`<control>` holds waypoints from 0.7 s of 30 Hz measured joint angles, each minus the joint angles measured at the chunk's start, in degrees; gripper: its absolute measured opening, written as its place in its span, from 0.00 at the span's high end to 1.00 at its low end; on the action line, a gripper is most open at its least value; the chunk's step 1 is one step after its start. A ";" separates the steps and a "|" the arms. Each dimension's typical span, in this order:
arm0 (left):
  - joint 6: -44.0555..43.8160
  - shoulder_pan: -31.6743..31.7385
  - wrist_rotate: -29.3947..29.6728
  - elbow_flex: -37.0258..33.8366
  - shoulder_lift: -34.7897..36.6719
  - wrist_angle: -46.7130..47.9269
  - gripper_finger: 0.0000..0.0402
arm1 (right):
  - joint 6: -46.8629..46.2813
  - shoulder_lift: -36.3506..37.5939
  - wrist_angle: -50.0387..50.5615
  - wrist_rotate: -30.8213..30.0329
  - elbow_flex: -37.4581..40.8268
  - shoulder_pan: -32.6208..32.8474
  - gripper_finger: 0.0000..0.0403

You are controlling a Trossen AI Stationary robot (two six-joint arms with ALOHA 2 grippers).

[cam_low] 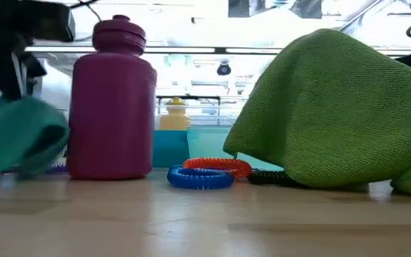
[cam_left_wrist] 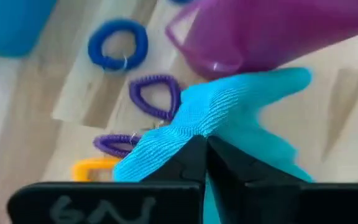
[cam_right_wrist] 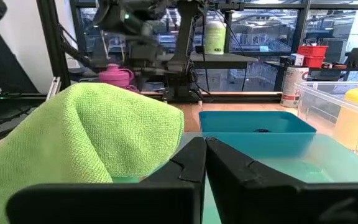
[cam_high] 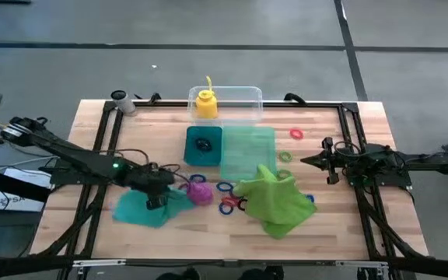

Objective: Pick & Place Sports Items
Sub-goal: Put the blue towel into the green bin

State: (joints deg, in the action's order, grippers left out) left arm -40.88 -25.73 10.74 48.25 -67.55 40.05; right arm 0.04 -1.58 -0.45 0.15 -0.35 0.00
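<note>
Nearest the table-level camera lie a blue ring [cam_low: 201, 178] and a red ring [cam_low: 217, 165], touching, on the wood. Behind them, at 9 o'clock, the purple bottle [cam_low: 113, 100] stands upright; at 3 o'clock the lime-green cloth [cam_low: 334, 114] rises in a heap. The yellow bottle [cam_low: 175, 114] shows far behind, between them.

High view: the left gripper [cam_high: 159, 196] is low over the teal cloth [cam_high: 148, 207], between 8 and 9 o'clock from the table centre, with the purple bottle just beside it toward 3 o'clock. The yellow bottle stands inside the clear tub [cam_high: 236, 103] at 12 o'clock. The teal tray [cam_high: 247, 148] sits at centre, one dark ring in its deeper part. Loose rings lie between the cloths and near the tray's 3 o'clock edge. The right gripper [cam_high: 320, 161] waits at 3 o'clock, apart from all items.

Left wrist view: the left gripper's fingers [cam_left_wrist: 188, 163] are fully closed, pinching a raised fold of the teal cloth. Gripping a fold rather than the flat sheet is probably what lets thin fabric be lifted. Purple rings [cam_left_wrist: 155, 95] lie beyond it; whether the cloth has cleared the table cannot be told.

Right wrist view: the right gripper's fingers [cam_right_wrist: 194, 163] are closed on nothing, pointing toward the lime-green cloth and the tray.
</note>
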 joint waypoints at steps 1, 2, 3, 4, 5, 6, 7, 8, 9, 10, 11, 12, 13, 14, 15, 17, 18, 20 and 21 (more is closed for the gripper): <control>0.11 0.01 0.47 0.00 1.23 -0.02 1.00 | 0.01 0.01 0.01 -0.01 0.00 0.01 1.00; 0.13 0.01 0.83 0.00 2.56 0.00 1.00 | 0.01 0.02 0.00 0.01 -0.01 0.01 1.00; 0.13 0.01 1.22 0.00 3.81 0.00 1.00 | 0.00 0.00 0.00 0.00 0.00 0.00 1.00; 0.17 0.01 1.36 0.00 5.01 0.00 1.00 | -0.01 0.02 0.00 -0.01 -0.01 -0.01 1.00; 0.46 0.01 1.31 0.00 6.19 0.02 1.00 | 0.01 0.02 0.02 0.01 0.01 -0.01 1.00; 0.85 0.01 0.90 0.00 7.47 0.02 1.00 | -0.01 0.00 0.01 0.00 -0.01 0.01 1.00; 1.38 0.01 0.11 0.00 8.68 0.02 1.00 | 0.00 0.01 0.00 0.01 -0.01 0.00 1.00; 1.97 0.01 -0.40 0.00 9.93 0.02 1.00 | 0.00 0.02 0.00 -0.01 0.01 0.00 1.00; 2.39 0.01 -1.29 0.12 11.17 0.03 1.00 | 0.01 0.02 0.00 0.01 -0.01 -0.01 1.00; 2.76 0.01 -1.70 0.34 12.35 0.02 1.00 | 0.01 0.02 0.00 -0.01 0.00 0.01 1.00; 3.10 0.01 -2.17 0.71 13.46 0.09 1.00 | 0.01 0.02 0.00 -0.01 0.01 0.01 1.00; 3.30 0.01 -2.80 1.29 14.47 0.07 1.00 | 0.01 0.02 0.00 0.01 0.01 0.01 1.00; 3.76 0.01 -2.95 1.98 15.31 0.04 1.00 | 0.01 0.01 0.00 -0.01 0.00 -0.01 1.00; 4.33 0.01 -3.15 2.83 16.04 0.04 1.00 | 0.01 0.00 0.00 0.01 -0.01 0.00 1.00; 5.07 0.01 -3.21 3.78 16.59 0.04 1.00 | 0.01 0.02 0.01 0.00 0.00 -0.01 1.00; 7.04 0.01 -3.39 6.10 17.18 0.04 1.00 | 0.01 0.02 0.00 0.01 0.01 -0.01 1.00; 8.23 0.01 -3.39 7.48 17.24 0.07 1.00 | 0.01 0.02 0.00 0.01 -0.01 -0.01 1.00; 11.17 -0.01 -3.33 10.23 17.17 0.04 1.00 | 0.01 0.00 0.00 0.00 0.00 0.00 1.00; 12.87 -0.01 -3.06 11.65 17.03 0.04 1.00 | 0.00 0.00 0.00 0.00 -0.01 0.00 1.00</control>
State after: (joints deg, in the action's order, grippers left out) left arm -28.01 -25.74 7.68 59.90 -50.52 40.10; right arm 0.04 -1.58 -0.45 0.15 -0.36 0.00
